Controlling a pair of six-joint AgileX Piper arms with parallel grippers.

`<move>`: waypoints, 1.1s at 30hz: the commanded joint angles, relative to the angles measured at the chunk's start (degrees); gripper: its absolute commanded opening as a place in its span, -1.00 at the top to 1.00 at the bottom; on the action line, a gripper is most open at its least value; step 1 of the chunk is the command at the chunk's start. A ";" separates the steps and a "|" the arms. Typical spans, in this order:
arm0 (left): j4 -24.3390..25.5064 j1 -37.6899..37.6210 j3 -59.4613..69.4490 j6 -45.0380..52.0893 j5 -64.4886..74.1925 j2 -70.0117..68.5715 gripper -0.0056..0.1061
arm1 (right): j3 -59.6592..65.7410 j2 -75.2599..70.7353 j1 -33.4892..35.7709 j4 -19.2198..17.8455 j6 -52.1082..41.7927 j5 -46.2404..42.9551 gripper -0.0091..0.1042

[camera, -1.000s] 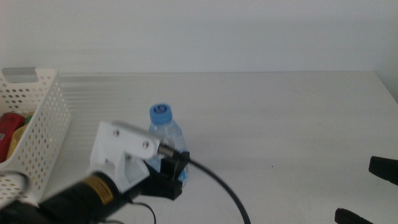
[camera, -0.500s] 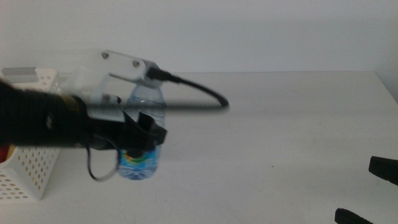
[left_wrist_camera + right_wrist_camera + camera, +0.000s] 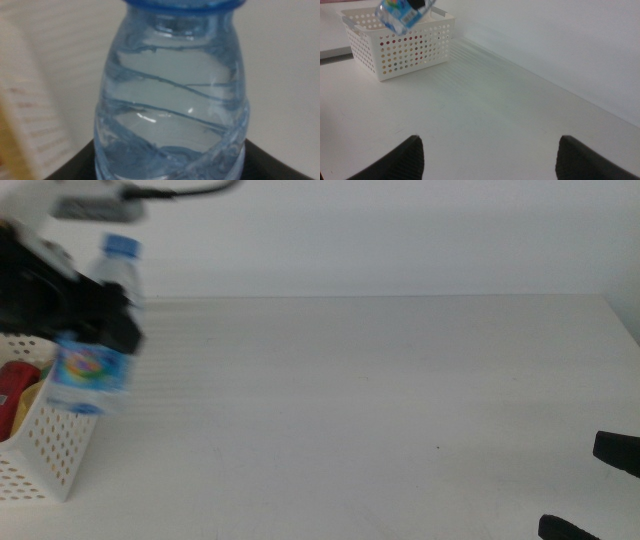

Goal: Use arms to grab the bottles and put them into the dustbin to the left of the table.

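Water bottle held aloft at the frame's upper left

My left jaws [image 3: 105, 320] are clamped on the ribbed, clear plastic water bottle [image 3: 95, 340] with its blue cap, above the perforated white dustbin [image 3: 50, 450]. The smooth white tabletop [image 3: 380, 400] spreads right. My right jaws [image 3: 490, 155], lower right, stand wide apart, holding nothing.

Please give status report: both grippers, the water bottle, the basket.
Left gripper shut on water bottle, above dustbin rim. Right gripper open, waiting. Nothing in the way.
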 commanded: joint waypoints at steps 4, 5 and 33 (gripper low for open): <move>4.66 7.09 -9.22 0.61 6.03 1.21 0.99 | -1.48 0.33 0.19 -0.26 -0.51 -4.61 -0.52; 5.48 8.47 -10.41 1.48 7.54 1.85 0.99 | -1.48 0.33 0.19 -0.26 -0.51 -4.61 -0.52; 3.13 24.22 -14.92 4.07 -1.48 24.40 0.99 | -1.48 0.33 0.19 -0.26 -0.51 -4.61 -0.52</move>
